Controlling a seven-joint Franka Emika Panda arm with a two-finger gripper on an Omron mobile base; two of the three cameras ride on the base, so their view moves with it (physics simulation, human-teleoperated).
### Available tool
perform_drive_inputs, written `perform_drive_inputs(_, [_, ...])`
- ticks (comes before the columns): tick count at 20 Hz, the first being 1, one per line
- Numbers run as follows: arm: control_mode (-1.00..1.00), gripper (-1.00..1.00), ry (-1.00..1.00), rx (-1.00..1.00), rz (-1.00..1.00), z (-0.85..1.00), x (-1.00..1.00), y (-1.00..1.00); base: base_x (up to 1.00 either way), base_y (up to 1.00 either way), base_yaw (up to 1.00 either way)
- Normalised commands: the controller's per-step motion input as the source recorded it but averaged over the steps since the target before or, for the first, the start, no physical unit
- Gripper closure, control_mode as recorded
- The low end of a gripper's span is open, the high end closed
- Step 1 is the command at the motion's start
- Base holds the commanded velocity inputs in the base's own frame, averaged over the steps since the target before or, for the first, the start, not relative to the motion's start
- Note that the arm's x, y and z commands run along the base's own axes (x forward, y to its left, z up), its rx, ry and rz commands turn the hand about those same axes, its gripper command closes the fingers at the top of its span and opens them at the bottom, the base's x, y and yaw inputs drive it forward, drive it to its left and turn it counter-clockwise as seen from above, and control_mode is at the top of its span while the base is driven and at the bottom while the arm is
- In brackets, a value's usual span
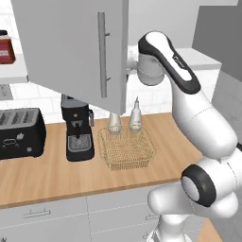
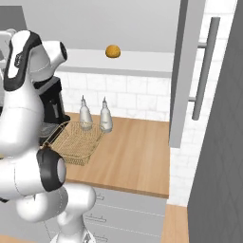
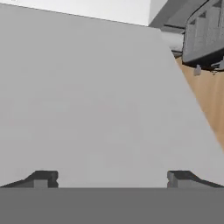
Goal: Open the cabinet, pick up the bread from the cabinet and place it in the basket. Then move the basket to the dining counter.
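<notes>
Both doors of the cabinet stand swung open: the left door (image 1: 66,47) with its bar handle (image 1: 101,54), and the right door (image 2: 186,71). The bread (image 2: 112,51), a small round golden roll, sits on the cabinet shelf (image 2: 133,62). Below it, the tan wire basket (image 1: 126,148) (image 2: 76,140) rests on the wooden worktop with nothing in it. My gripper (image 3: 111,179) is open, its fingertips (image 3: 41,179) wide apart, facing a flat grey door panel (image 3: 87,100) at close range. My wrist (image 1: 144,66) sits just behind the left door's edge. The dining counter is out of view.
A black coffee machine (image 1: 78,134) and a toaster (image 1: 19,132) stand left of the basket. Two shaker bottles (image 1: 135,118) (image 2: 105,116) stand right behind it. A red jar (image 1: 4,47) is on the shelf at far left. Drawers run under the worktop (image 1: 56,179).
</notes>
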Motion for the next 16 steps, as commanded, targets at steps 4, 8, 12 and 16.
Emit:
perform_drive_inputs(4, [-1.00,-1.00,0.00,0.00,0.28,0.00,-0.34,1.00,0.00,0.00,0.00])
perform_drive_inputs(8, [-1.00,-1.00,0.00,-0.01,0.13,0.00,-0.13,1.00,0.00,0.00,0.00])
perform_drive_inputs(12, [-1.00,-1.00,-0.09,-0.07,0.01,0.00,-0.01,1.00,0.00,0.00,0.00])
perform_drive_inputs(16, [-1.00,-1.00,-0.16,-0.19,-0.19,-0.06,0.12,0.46,0.00,0.00,0.00])
